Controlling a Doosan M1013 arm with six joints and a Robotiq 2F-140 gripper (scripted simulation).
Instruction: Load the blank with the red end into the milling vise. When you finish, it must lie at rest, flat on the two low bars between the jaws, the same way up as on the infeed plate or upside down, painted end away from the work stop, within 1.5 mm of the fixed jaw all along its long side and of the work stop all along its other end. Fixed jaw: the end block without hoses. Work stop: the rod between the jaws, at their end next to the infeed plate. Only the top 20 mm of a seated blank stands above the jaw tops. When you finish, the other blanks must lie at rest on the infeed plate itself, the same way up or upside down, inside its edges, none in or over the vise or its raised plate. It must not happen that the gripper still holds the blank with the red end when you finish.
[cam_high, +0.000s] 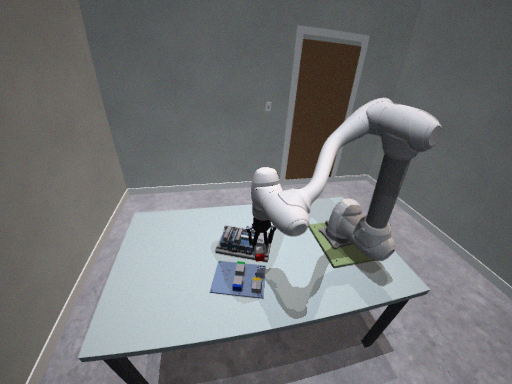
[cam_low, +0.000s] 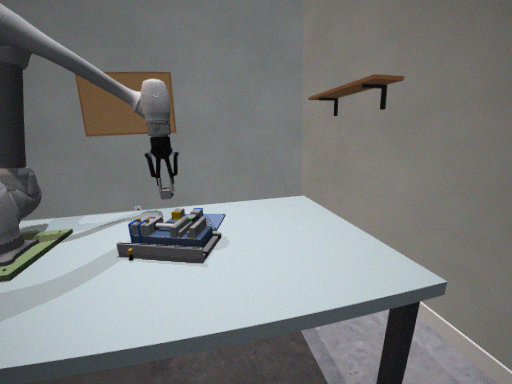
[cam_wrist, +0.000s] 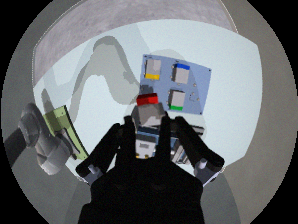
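Note:
My gripper (cam_high: 260, 244) (cam_low: 166, 184) (cam_wrist: 149, 109) is shut on the red-ended blank (cam_high: 259, 248) (cam_low: 166, 194) (cam_wrist: 150, 116). The blank hangs well above the vise's height, with its red end pointing toward the infeed plate side. The milling vise (cam_high: 237, 241) (cam_low: 170, 235) stands on its raised plate (cam_low: 162, 252). Its fixed jaw (cam_low: 197, 228) is at the end without hoses. The work stop is too small to tell. The infeed plate (cam_high: 221, 284) (cam_wrist: 162, 86) bears the blue-ended blank (cam_high: 238, 281) (cam_wrist: 180, 74), green-ended blank (cam_high: 240, 270) (cam_wrist: 176, 98) and yellow-ended blank (cam_high: 256, 286) (cam_wrist: 153, 67).
Blue hoses (cam_low: 131, 232) rise at the vise's other end. The green base plate (cam_high: 345, 252) (cam_low: 35, 250) (cam_wrist: 70, 131) carries the arm's base. The table (cam_high: 160, 300) (cam_low: 300, 270) bears the vise and the infeed plate. A wall shelf (cam_low: 357, 87) is far from the gripper.

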